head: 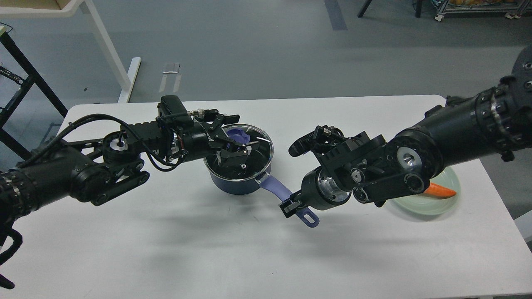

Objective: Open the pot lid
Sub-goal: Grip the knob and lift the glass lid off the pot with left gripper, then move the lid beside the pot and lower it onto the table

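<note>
Left claw (233, 146) open at lid (253, 143) knob over pot (239, 182), right claw (291, 204) gripping pot handle

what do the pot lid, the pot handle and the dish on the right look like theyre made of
Lid: clear glass with a shiny steel rim; the dark pot inside shows through it. Handle: matte lavender, likely plastic or silicone coating. Dish: pale green and opaque, probably plastic or ceramic, with an orange carrot in it.

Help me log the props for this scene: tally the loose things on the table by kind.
Pot: 1
Lid: 1
Pale green dish: 1
Toy carrot: 1
Total: 4
</note>
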Controlling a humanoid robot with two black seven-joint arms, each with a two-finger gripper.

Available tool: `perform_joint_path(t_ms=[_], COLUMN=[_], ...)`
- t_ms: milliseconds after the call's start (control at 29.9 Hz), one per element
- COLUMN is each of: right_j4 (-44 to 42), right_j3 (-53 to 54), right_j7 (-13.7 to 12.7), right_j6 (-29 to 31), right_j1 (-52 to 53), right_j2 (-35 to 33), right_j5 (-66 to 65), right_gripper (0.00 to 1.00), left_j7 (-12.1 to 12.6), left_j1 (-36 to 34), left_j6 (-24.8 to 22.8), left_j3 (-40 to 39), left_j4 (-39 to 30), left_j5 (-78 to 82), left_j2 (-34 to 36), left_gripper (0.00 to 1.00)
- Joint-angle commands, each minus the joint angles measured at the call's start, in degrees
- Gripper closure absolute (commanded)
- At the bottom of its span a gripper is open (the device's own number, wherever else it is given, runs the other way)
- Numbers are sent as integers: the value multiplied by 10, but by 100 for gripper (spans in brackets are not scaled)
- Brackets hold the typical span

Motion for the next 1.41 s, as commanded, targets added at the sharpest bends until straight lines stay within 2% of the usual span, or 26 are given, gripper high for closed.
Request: perform_joint_path(t_ms=[0,167,234,535,669,836,970,1071,1271,1372], right_j4=[0,0,0,0,0,0,1,1,1,1], right_j3=[0,0,0,0,0,0,0,0,5,5], right_j7=[0,0,0,0,0,0,0,0,0,0], right_j6=[0,0,0,0,0,0,0,0,4,4], right_j1=[1,1,1,1,1,2,3,6,7,7], right_j2=[1,1,1,0,0,0,-1,-1,-1,-1], right_j5=[0,0,0,1,1,1,1,1,1,1], right_gripper=[81,81,81,81,81,81,81,81,81,81], left_j7=[0,0,0,0,0,0,0,0,0,0], left_j1=[2,6,9,10,9,-1,-40,-44,-16,8], left_j6=[1,11,17,17,18,18,12,11,14,17], left_j3=[11,20,20,32,33,24,28,33,72,97], left_j4=[0,10,20,25,24,11,-19,-21,-2,40], left_j5=[0,-2,-2,-1,-1,-26,-92,-99,-100,-105], left_j2=[-1,-3,-4,-9,-8,14,81,132,227,239], left_gripper=[2,2,5,48,57,59,58,58,58,57])
